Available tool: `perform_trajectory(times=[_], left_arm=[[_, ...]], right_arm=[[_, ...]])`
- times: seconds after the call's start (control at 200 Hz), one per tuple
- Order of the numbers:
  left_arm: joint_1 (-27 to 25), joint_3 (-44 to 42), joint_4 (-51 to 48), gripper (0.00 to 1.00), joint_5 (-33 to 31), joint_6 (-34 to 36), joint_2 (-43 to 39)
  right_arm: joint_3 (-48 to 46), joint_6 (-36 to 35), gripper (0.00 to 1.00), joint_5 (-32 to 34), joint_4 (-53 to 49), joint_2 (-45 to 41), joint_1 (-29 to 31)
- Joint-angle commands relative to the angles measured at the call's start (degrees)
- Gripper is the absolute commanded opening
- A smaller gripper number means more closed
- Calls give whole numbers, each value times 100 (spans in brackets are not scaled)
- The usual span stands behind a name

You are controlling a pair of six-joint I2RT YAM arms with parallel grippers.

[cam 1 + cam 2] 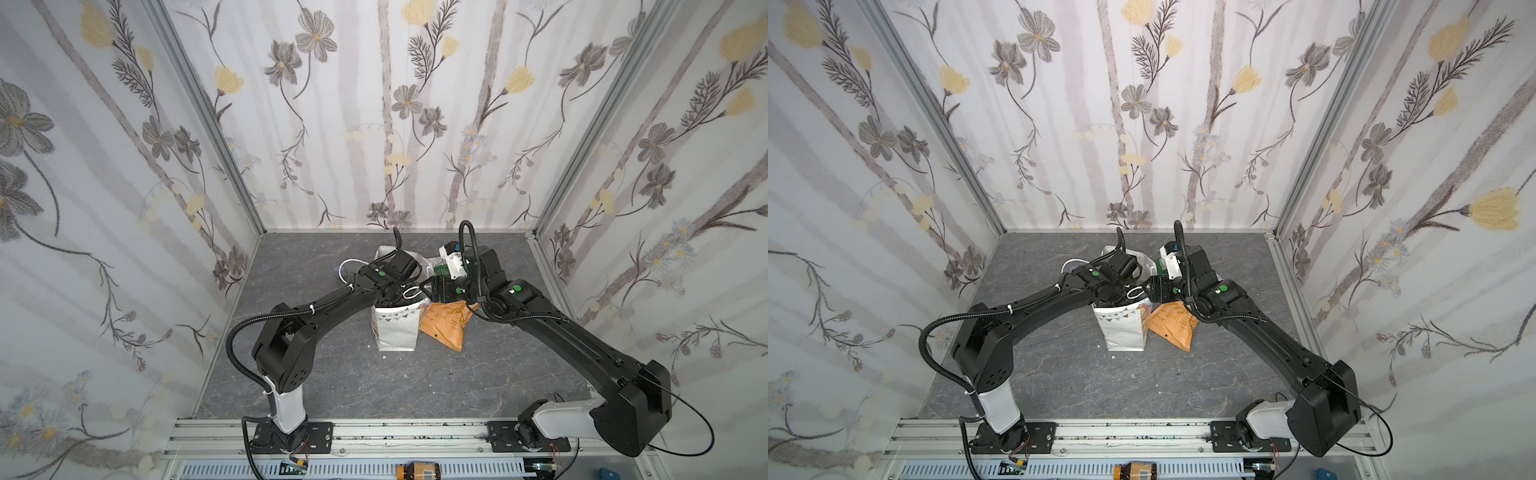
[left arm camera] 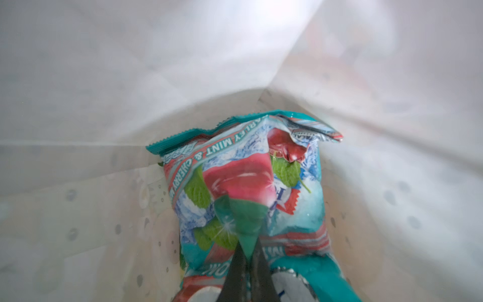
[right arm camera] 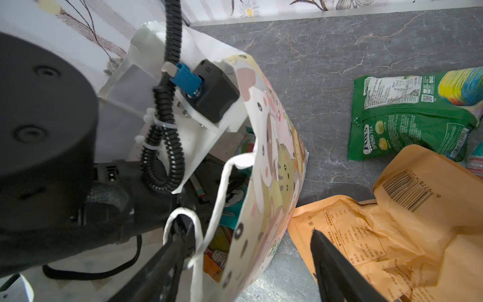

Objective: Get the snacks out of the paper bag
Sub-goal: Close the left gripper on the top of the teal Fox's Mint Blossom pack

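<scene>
Teal packet (image 2: 243, 183) was pinched inside the bag (image 1: 395, 328) by the left gripper (image 2: 248, 251), jaws pressed together; its rim was straddled by the right gripper (image 3: 249, 228), jaws spread. A straight lift out was judged due next.

Grey marbled tabletop (image 1: 374, 386) enclosed by walls (image 1: 374, 104) papered with grey and yellow flowers

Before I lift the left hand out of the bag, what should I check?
1. Left hand shut on teal packet: ok.
2. Paper bag upright: ok.
3. Right hand clamping the bag: not ok; jaws open, one finger through the cord handle.
4. Orange pouch and green packet already out: ok.
5. Anything left underneath: cannot tell.
</scene>
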Motion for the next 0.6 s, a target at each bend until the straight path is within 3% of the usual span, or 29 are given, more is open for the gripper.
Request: perform_trajectory(times=[0.0, 0.345, 0.595], left_arm=[[6, 95, -64, 0, -104, 49, -130], [1, 255, -144, 0, -165, 127, -372], [-9, 403, -256, 0, -266, 226, -590]], right_arm=[[16, 2, 75, 83, -69, 32, 13], [31, 11, 76, 96, -60, 34, 11], [55, 97, 84, 45, 153, -166, 12]])
